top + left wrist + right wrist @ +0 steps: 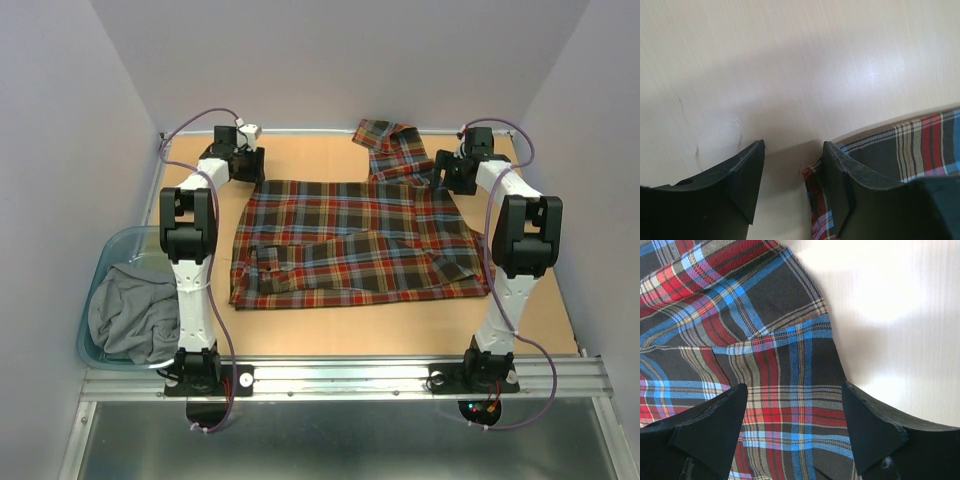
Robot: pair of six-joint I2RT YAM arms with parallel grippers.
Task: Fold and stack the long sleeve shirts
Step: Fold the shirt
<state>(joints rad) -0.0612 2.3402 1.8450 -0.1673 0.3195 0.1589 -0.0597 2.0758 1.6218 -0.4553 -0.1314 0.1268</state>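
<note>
Plaid shirt [355, 240] lies flat mid-table [300, 335], one arm at each far corner.
L gripper [792, 150]: I see jaws apart, the shirt's corner partly btwn them, one finger at the shirt's edge. R gripper [795, 390]: wide open over plaid cloth, nothing clamped. One sleeve lies across the front, the other twd the far edge.
</note>
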